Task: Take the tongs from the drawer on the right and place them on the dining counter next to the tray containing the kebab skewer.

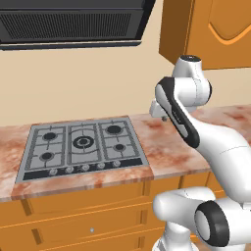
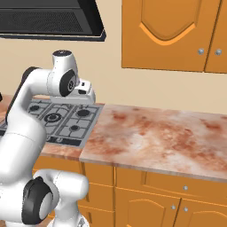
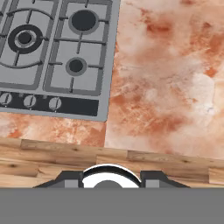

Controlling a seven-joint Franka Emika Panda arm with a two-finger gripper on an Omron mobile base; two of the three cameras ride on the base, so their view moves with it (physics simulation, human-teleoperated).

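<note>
Tongs: I am not managing to tell where they are lying, so I am leaving their pointing direction and long axis unstated.
Gripper (image 3: 111, 178): I am seeing its two dark tips at the bottom of the hand view, standing apart with nothing between them; it is gripping nothing.
Gripper position: it is hanging above the marbled counter (image 1: 171, 147), just right of the gas hob (image 1: 81, 144), and looking straight down.
Arm (image 1: 196, 132): it is rising from the base, bending at the elbow and reaching forward over the counter's front part.
Hand view: I am looking at the hob's right burners and knob strip on the left, bare marbled stone on the right, and a wooden plank strip (image 3: 52, 162) beyond the counter's front edge.
Gas hob: it is sitting flush in the counter, five burners, knobs running along its front edge.
Drawer fronts (image 2: 177, 184): orange-brown panels are lining up under the counter, all looking shut; I am not able to tell which one is the task's.
Range hood (image 1: 68, 22): it is hanging dark above the hob.
Wall cabinets (image 2: 173, 35): orange doors are hanging above the right stretch of the counter, shut.
Counter surface: red-pink and white marbling is running right from the hob.
</note>
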